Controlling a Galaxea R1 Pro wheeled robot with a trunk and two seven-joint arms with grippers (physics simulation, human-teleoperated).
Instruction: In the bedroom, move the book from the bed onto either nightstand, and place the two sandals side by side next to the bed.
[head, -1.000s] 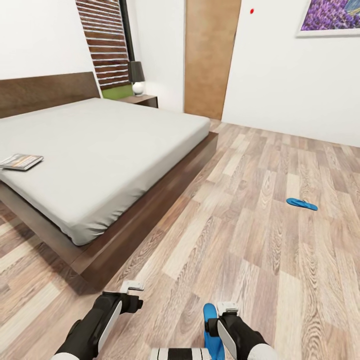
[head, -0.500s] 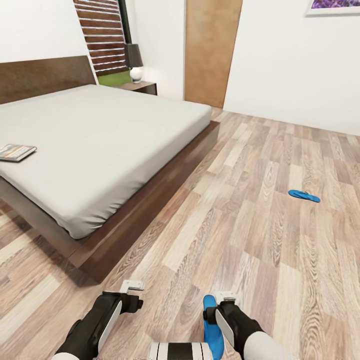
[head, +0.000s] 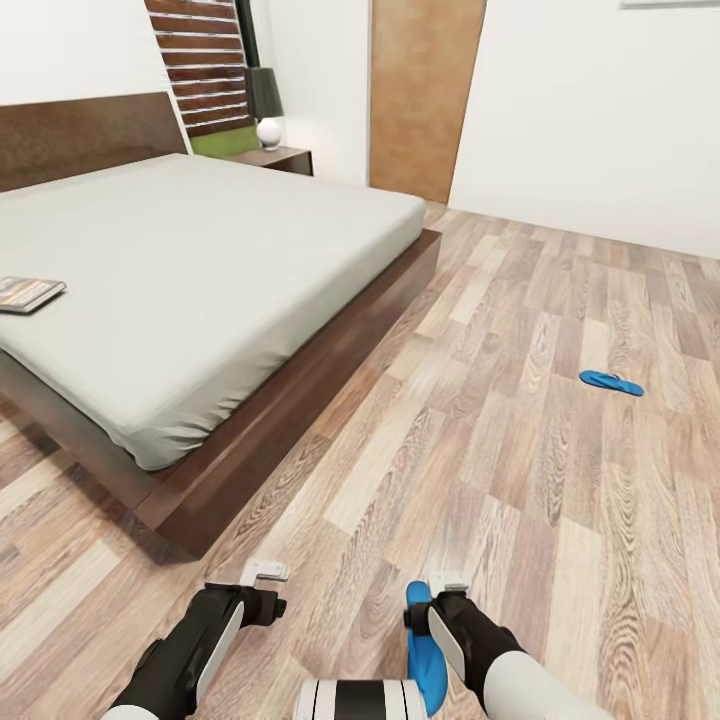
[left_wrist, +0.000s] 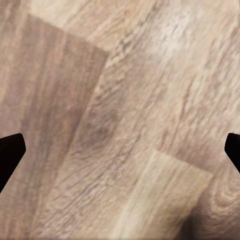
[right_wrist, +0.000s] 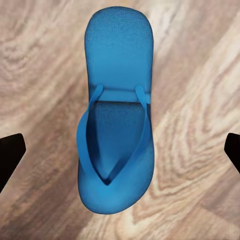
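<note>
The book (head: 30, 293) lies flat on the grey bed (head: 200, 260), near the mattress's left side. A dark nightstand (head: 277, 158) carrying a lamp stands beyond the bed's far corner. One blue sandal (head: 611, 382) rests on the wood floor at the right, well away from the bed. The other blue sandal (head: 421, 650) lies on the floor directly below my right gripper (head: 447, 581); in the right wrist view that sandal (right_wrist: 116, 115) sits strap-up between the widely spread fingers, untouched. My left gripper (head: 265, 573) hangs open over bare planks (left_wrist: 120, 125).
The bed's dark wooden frame (head: 300, 400) juts out low along the floor ahead of my left arm. A tan door (head: 420, 95) and white walls close the far side. Open plank floor (head: 480, 420) stretches between the bed and the far sandal.
The whole head view has shifted, so the wall picture has slid out at the top and the book nearer the left edge. Both grippers hold about the same pose.
</note>
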